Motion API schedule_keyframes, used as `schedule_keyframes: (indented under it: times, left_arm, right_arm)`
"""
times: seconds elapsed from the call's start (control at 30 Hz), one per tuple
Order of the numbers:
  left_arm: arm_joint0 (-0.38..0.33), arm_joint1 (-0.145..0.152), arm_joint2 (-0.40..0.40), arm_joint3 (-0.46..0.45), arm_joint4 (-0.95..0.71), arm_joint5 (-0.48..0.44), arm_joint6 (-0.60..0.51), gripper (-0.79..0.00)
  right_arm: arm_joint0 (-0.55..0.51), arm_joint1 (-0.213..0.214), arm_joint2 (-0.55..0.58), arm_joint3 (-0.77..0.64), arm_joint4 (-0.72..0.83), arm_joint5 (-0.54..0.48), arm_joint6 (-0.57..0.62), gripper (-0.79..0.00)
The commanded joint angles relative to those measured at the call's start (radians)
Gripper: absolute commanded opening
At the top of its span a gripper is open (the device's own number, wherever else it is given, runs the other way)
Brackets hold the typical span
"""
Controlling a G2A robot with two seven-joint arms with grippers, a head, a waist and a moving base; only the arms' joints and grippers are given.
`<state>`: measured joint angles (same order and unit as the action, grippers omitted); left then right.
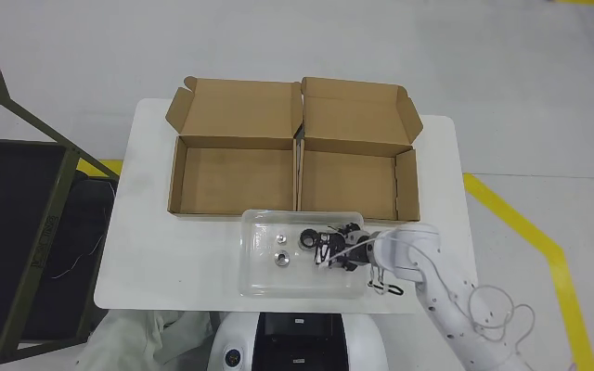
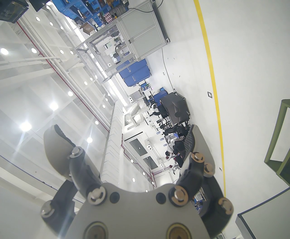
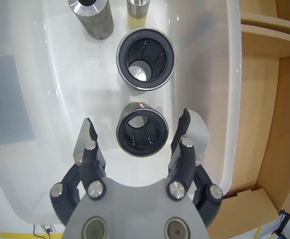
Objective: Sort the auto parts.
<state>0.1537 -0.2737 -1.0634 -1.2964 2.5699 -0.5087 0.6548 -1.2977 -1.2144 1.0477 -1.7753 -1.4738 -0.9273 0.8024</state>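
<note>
A clear plastic tray [image 1: 255,278] at the table's front holds the parts. My right gripper [image 3: 138,125] hangs open inside it, its fingers to either side of a black-lined linear bearing [image 3: 142,135] without touching it. A larger bearing [image 3: 146,58] stands just beyond, then a grey metal cylinder [image 3: 96,19] and a smaller metal part [image 3: 137,11]. From above, my right gripper [image 1: 332,252] sits at the tray's right half, with two round metal parts [image 1: 279,243] to its left. My left gripper [image 2: 123,133] is open and holds nothing, turned up toward the hall.
Two open cardboard boxes stand side by side behind the tray, the left box [image 1: 234,176] and the right box [image 1: 357,181], both bare inside. The right box wall [image 3: 267,90] runs close along the tray's rim. A dark green frame [image 1: 42,213] stands left of the table.
</note>
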Motion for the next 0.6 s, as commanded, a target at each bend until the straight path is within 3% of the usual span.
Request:
schedule_keyframes:
  times: [0.0, 0.13, 0.27, 0.5, 0.57]
  left_arm:
    - [0.000, 0.000, 0.000, 0.000, 0.000, 0.000, 0.000, 0.000]
    - [0.000, 0.000, 0.000, 0.000, 0.000, 0.000, 0.000, 0.000]
    - [0.000, 0.000, 0.000, 0.000, 0.000, 0.000, 0.000, 0.000]
    - [0.000, 0.000, 0.000, 0.000, 0.000, 0.000, 0.000, 0.000]
    - [0.000, 0.000, 0.000, 0.000, 0.000, 0.000, 0.000, 0.000]
  right_arm:
    - [0.005, 0.001, -0.003, 0.005, 0.009, 0.006, 0.010, -0.160]
    - [0.016, 0.004, -0.008, 0.014, 0.025, 0.010, 0.032, -0.160]
    - [0.025, 0.006, -0.016, 0.016, 0.037, 0.019, 0.062, -0.222]
    - [0.035, 0.011, -0.026, 0.015, 0.056, 0.029, 0.082, -0.529]
    - [0.037, 0.013, -0.028, 0.011, 0.059, 0.028, 0.083, -0.665]
